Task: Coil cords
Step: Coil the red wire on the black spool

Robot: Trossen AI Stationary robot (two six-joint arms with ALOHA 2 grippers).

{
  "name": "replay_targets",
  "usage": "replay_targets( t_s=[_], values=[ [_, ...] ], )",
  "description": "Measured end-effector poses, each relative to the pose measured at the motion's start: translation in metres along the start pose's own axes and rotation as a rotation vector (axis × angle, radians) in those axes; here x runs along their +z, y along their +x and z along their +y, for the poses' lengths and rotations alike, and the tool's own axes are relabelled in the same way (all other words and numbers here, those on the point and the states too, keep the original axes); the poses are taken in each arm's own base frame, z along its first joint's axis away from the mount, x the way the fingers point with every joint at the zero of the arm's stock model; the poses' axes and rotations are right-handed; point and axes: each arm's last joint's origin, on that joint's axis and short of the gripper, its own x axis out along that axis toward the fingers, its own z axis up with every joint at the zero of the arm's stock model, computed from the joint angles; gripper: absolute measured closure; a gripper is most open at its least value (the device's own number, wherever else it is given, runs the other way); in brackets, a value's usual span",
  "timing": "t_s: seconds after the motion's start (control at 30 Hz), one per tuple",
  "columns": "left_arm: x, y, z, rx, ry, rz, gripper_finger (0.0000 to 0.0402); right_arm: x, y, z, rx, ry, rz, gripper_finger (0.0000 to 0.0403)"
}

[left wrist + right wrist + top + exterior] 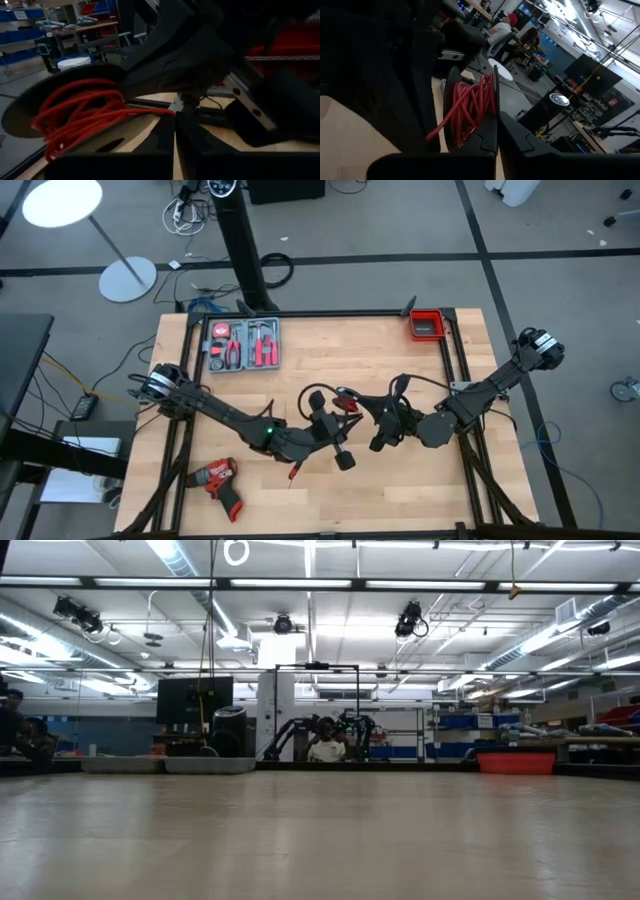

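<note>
A: We have both grippers raised over the middle of the pale wooden table (330, 350). The left gripper (342, 442) looks nearly closed, its fingers pinching the thin bright red wire (80, 117), which sits wound on a dark round spool (30, 117).

B: And our right gripper (383, 432) is fully closed just beside it, near the thicker black cable (400, 390) looping off its arm. Whether it grips anything, we can't tell.

A: Our worry is the loops: if the pinch slackens, the red turns could spring loose and tangle with the black cable.

B: Agreed. The wrist views show the red coil close up; from above we barely see it, and the low view catches neither arm.
</note>
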Motion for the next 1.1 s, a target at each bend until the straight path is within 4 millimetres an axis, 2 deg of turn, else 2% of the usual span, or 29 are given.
replay_targets(
  t_s=[0.2, 0.3, 0.6, 0.83, 1.1],
  values=[
    [-0.004, -0.001, -0.003, -0.014, 0.028, 0.022, 0.0336, 0.002, 0.0, -0.001, 0.004, 0.022, -0.013, 0.0403],
    [-0.004, -0.001, -0.002, -0.02, 0.014, 0.02, 0.0323, 0.003, 0.0, -0.001, 0.005, 0.033, -0.02, 0.0403],
    [-0.012, -0.009, -0.01, -0.067, -0.017, 0.081, 0.0322, 0.003, -0.002, 0.0, -0.01, 0.025, -0.014, 0.0403],
    [-0.02, -0.023, -0.018, -0.016, -0.065, 0.133, 0.0323, 0.005, -0.018, 0.003, -0.028, 0.01, -0.012, 0.0403],
    [-0.032, -0.014, -0.021, -0.08, -0.156, 0.167, 0.0323, 0.01, -0.031, 0.002, -0.025, 0.047, -0.04, 0.0403]
  ],
)
